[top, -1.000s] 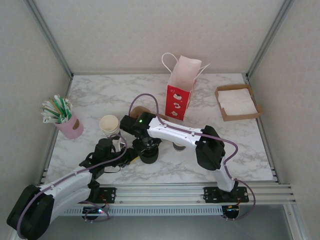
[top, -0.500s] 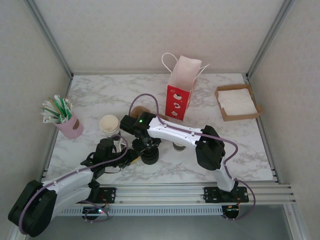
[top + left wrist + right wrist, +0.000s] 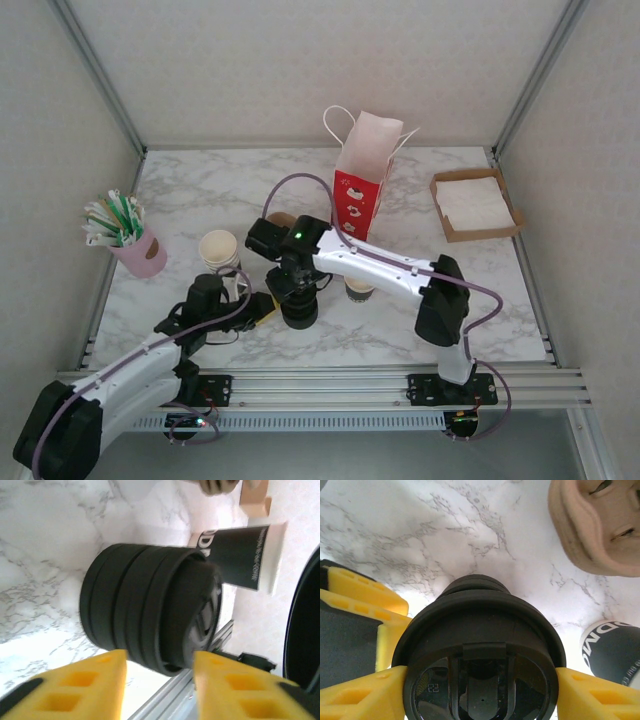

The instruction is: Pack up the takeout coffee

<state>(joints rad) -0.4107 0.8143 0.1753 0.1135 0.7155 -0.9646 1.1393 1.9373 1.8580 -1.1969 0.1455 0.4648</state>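
The takeout coffee cup point(image 3: 358, 290), whitish with a dark band point(image 3: 240, 557), stands on the marble right of a short stack of black lids point(image 3: 298, 315); I see no lid on it point(image 3: 615, 650). My right gripper point(image 3: 292, 285) hangs over the stack, shut on the top black lid point(image 3: 480, 655), a yellow finger on each side of its rim point(image 3: 480, 680). Beneath that lid sits the rest of the stack point(image 3: 475, 582). My left gripper point(image 3: 265, 307) reaches in from the left, and its fingers point(image 3: 160, 675) are open beside the stack point(image 3: 130, 605), holding nothing.
A red and white paper bag point(image 3: 357, 200) stands open behind the cup. White lidless cups point(image 3: 219, 250) and a pink holder of straws point(image 3: 135, 240) are at the left. A brown tray of napkins point(image 3: 475, 205) is at the far right. A tan moulded carrier point(image 3: 595, 525) lies behind the stack.
The right arm has swung its elbow to the right, uncovering more of the cup, and its gripper has shifted slightly over the lid stack. The left arm has barely moved.
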